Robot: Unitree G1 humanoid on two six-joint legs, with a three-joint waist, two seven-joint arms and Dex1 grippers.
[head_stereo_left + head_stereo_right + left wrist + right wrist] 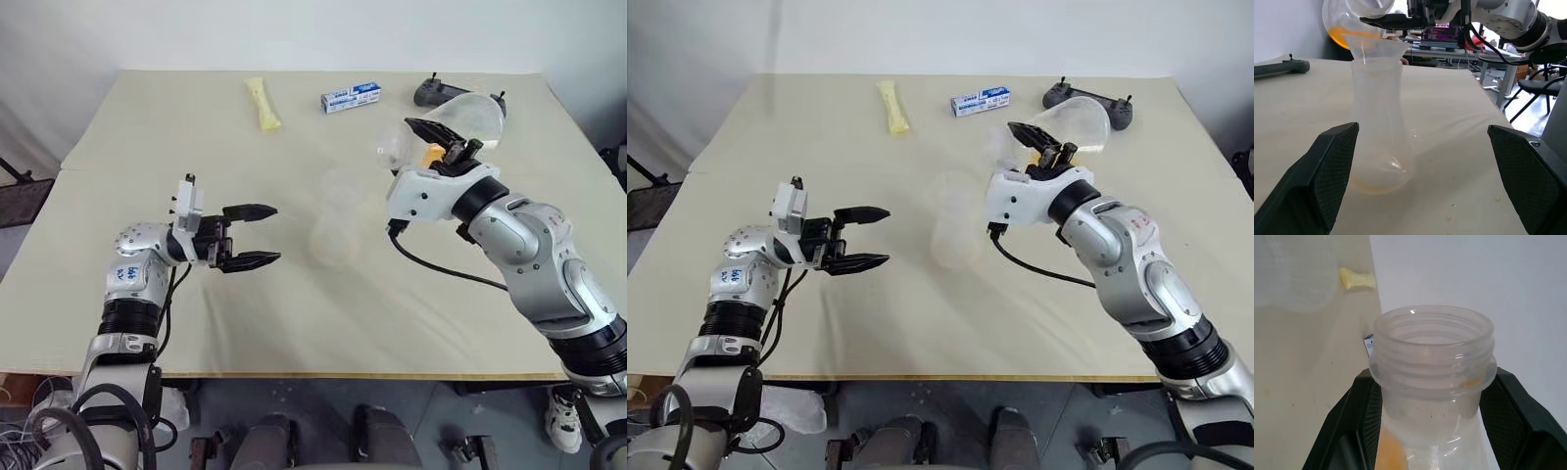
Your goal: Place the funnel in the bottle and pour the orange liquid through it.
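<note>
The clear bottle (337,233) stands upright mid-table, with the clear funnel (1376,46) seated in its neck. A thin orange trace rings the bottle's base in the left wrist view. My right gripper (439,140) is shut on the neck of a clear round jar (468,119). The jar lies tipped on its side above the table, its wide mouth (1432,340) turned toward the funnel and just above its rim. Orange liquid (432,154) pools in the jar's low side. My left gripper (277,233) hangs open to the left of the bottle, its fingers pointing at it without touching.
A pale yellow packet (263,103), a blue and white box (351,97) and a black controller (441,93) lie along the table's far side. The tan table (147,333) has bare room in front and to the left. Small drops of liquid lie near the bottle.
</note>
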